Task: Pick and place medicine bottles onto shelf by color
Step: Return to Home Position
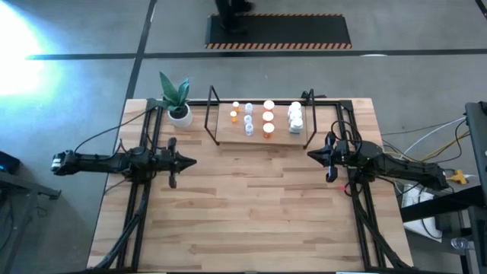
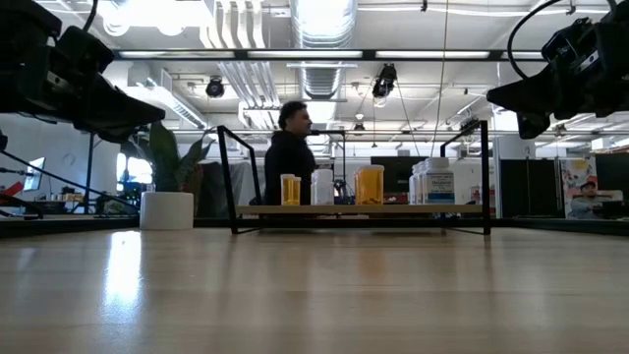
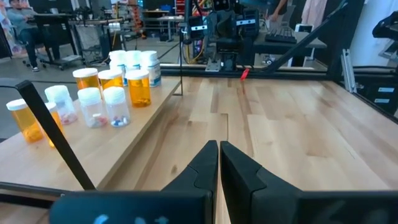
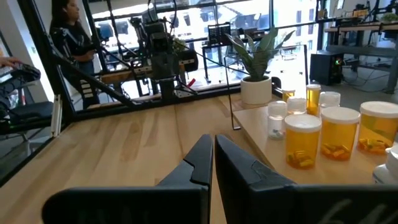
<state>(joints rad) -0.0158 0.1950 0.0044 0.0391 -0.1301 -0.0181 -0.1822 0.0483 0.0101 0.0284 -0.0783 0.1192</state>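
Left claw (image 1: 190,161) hangs above the left side of the table (image 1: 243,213), fingers closed together on nothing. Right claw (image 1: 310,155) hangs above the right side, also closed and empty, and both point inward. Medicine bottles (image 1: 268,116) stand on the shelf (image 1: 232,137) at the table's far edge, from left small orange, clear, larger orange, white; plant pot (image 1: 180,116) is just left of the shelf.
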